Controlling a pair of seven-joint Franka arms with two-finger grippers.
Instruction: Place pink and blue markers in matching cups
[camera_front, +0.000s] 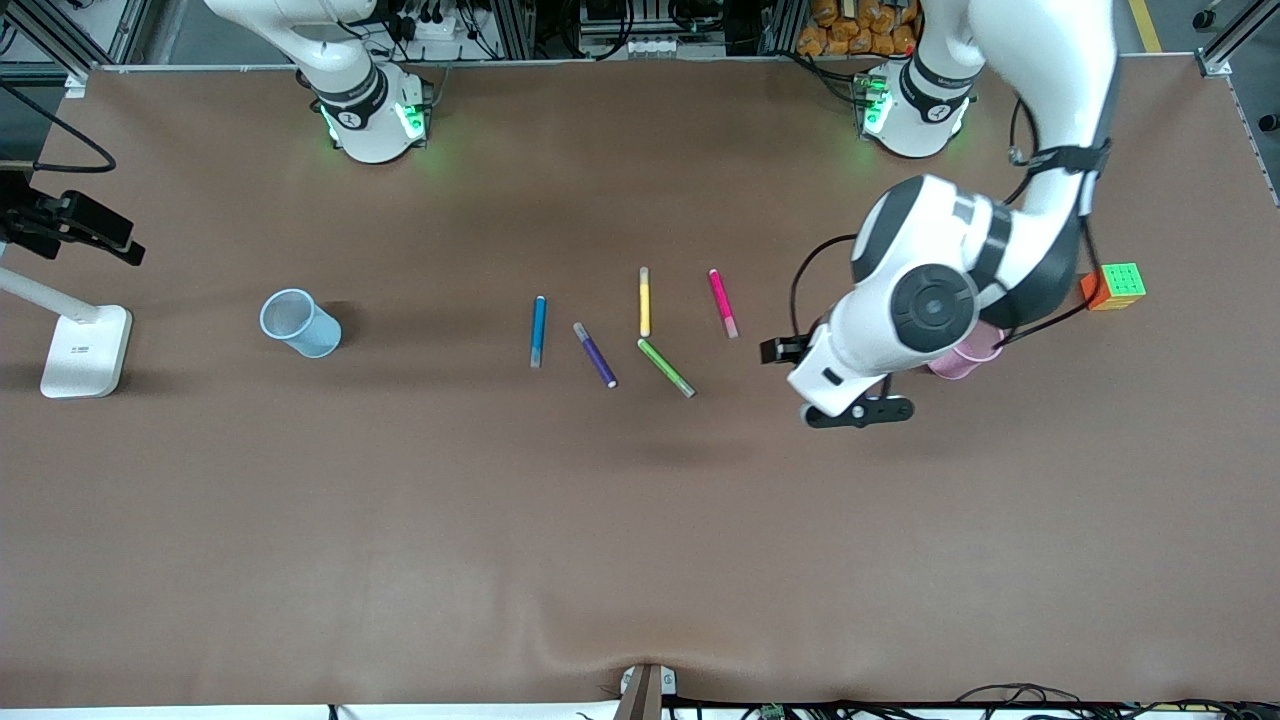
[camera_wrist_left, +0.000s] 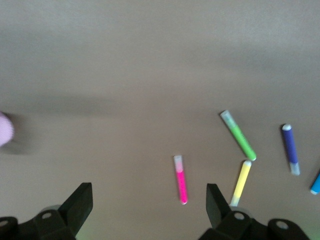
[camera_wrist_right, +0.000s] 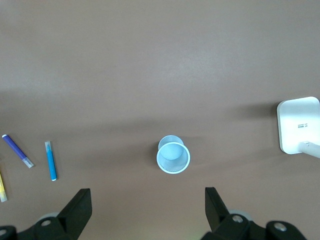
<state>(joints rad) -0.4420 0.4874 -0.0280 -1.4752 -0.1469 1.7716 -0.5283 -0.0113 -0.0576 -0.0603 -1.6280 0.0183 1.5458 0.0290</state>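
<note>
A: Where was the left end effector (camera_wrist_left: 145, 205)?

B: Up in the air, fingers apart, empty, over bare worktop (camera_front: 640, 540) between the pink marker (camera_front: 723, 302) and the pink cup (camera_front: 962, 355). The arm hid part of that cup, which stood toward the left arm's end.

A: Right end effector (camera_wrist_right: 145, 205)?

B: Waiting high, fingers apart, nothing held, looking down on the blue cup (camera_front: 300, 323) toward the right arm's end of the worktop.

A: Markers?

B: All flat mid-worktop, yellow and green almost touching. Blue marker (camera_front: 538, 331) lay at the row's end toward the blue cup; purple (camera_front: 595, 355), yellow (camera_front: 645, 301) and green (camera_front: 666, 367) between it and pink.

A: Step?

B: Likely the approach to the first pick; neither marker was in a cup.

A: Next?

B: Probably line up across the pink marker's barrel, descend, clamp. The yellow one was near, so keep clear.
</note>
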